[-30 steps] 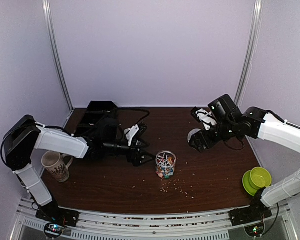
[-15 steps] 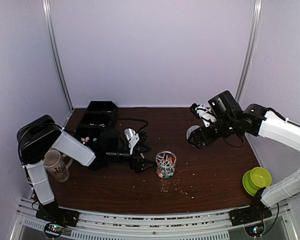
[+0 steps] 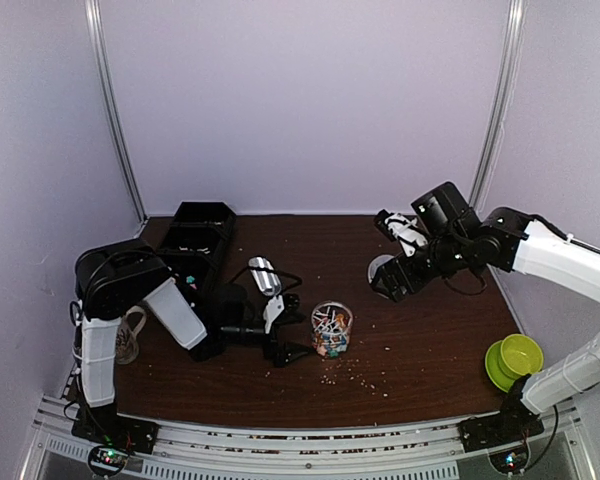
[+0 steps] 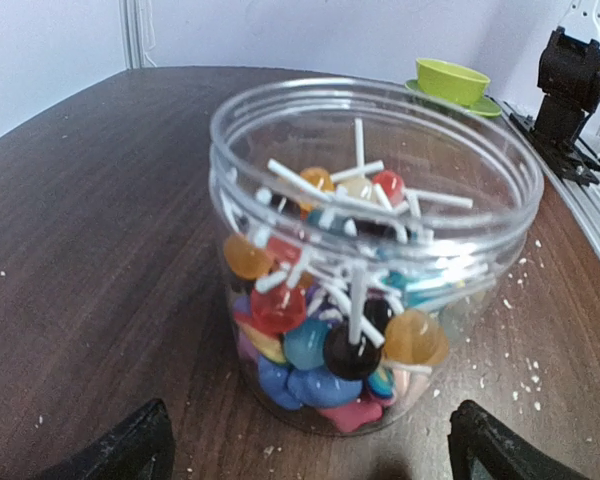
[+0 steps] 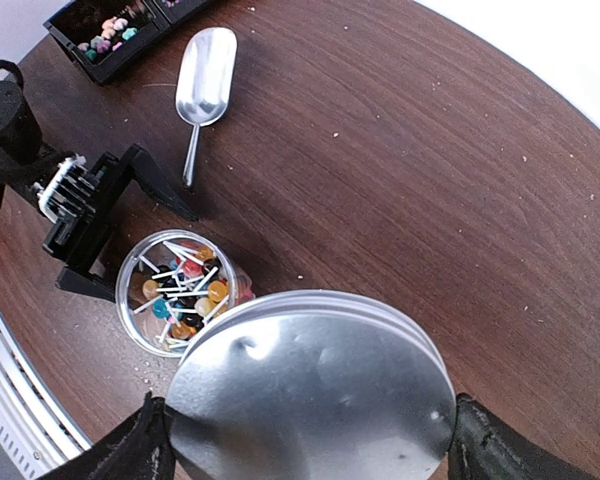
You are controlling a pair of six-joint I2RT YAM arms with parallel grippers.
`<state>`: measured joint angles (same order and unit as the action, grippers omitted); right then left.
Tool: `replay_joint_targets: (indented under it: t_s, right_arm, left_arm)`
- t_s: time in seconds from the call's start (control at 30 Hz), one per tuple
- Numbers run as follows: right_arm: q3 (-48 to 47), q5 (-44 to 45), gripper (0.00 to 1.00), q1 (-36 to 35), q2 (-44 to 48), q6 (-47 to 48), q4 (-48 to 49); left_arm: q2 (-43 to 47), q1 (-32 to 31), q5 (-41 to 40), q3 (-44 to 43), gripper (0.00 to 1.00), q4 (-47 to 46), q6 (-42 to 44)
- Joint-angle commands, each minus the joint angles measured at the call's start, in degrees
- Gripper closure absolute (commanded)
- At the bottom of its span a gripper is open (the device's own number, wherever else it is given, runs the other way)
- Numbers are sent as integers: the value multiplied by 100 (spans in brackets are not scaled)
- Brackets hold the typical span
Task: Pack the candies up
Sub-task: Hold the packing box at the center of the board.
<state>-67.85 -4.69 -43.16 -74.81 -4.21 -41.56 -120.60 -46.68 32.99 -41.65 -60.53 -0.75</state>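
The candies (image 4: 325, 350) are coloured sweets and white-stick lollipops that fill a clear open jar (image 3: 331, 328) at the table's middle. More candies (image 5: 105, 38) lie in a black tray (image 3: 195, 232) at the back left. My left gripper (image 3: 294, 336) sits low on the table just left of the jar. In the left wrist view its fingertips (image 4: 130, 452) stand wide apart in front of the jar, touching nothing. My right gripper (image 3: 389, 276) hovers right of and behind the jar, spread wide around a round silver lid (image 5: 310, 395) clamped edge to edge.
A metal scoop (image 5: 204, 66) lies between the tray and the jar. A patterned mug (image 3: 127, 336) stands at the left edge and a green cup on a saucer (image 3: 513, 360) at the right front. Pale crumbs (image 3: 365, 376) dot the wood.
My left arm has folded in and its gripper has dropped lower, toward the near-left side of the jar. My right gripper has drifted slightly left with the lid.
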Motion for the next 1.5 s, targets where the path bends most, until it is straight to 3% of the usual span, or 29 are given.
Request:
replay_joint_targets:
  t_s: [0.0, 0.5, 0.97, 1.47]
  right_arm:
    - [-229, -40, 9, -119, -85, 43, 36]
    - [-713, 31, 8, -536, -807, 183, 88]
    - [-704, -106, 8, -658, -1132, 684, -103]
    - [-1488, -239, 8, -748, -2046, 930, -644]
  left_arm:
    - [-168, -19, 23, 3, 2, -710, 320]
    - [-876, -21, 415, -827, 2, -517, 850]
    - [-1307, -17, 1407, -1633, 2, -417, 542]
    - [-1365, -26, 1343, -1563, 5, -572, 577]
